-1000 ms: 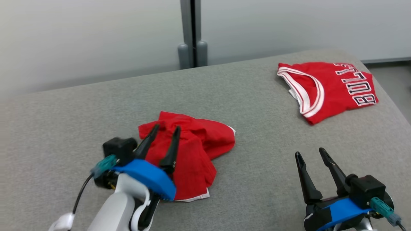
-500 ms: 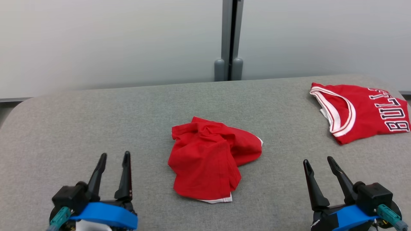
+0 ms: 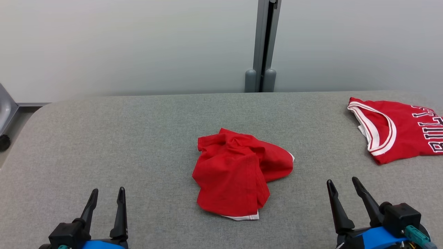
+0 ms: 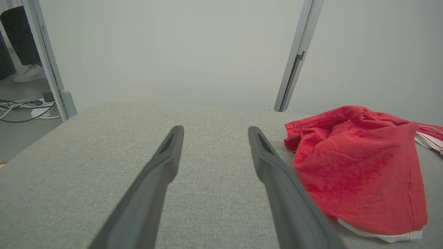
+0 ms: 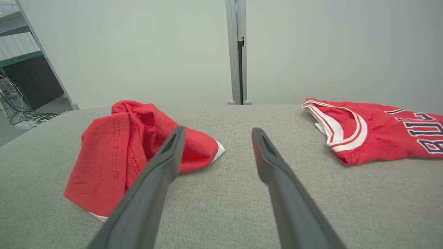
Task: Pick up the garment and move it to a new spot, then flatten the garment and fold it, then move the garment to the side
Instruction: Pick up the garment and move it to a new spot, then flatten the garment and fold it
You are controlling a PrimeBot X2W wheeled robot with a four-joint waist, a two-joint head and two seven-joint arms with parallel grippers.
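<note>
Nearest, the left gripper (image 3: pixel 107 190) and the right gripper (image 3: pixel 342 180) sit low over the near edge of the grey tabletop (image 3: pixel 138 138). Each has its fingers spread wide and holds nothing, and their bodies are cut off by the bottom of the head view. Between them and a little farther in, the crumpled red garment (image 3: pixel 238 176) lies in a heap at mid-tabletop, apart from both grippers, with a white hem showing at its near edge. From that I judge that flattening, folding and setting aside are all left to do; whether the heap already lies in its new spot cannot be told. The bunching hides what kind of garment it is. Farther off at the right, a folded red jersey (image 3: pixel 398 128) is cropped by the frame, its lettering only partly readable. Behind stands a grey post (image 3: pixel 263 45) against a pale wall.
</note>
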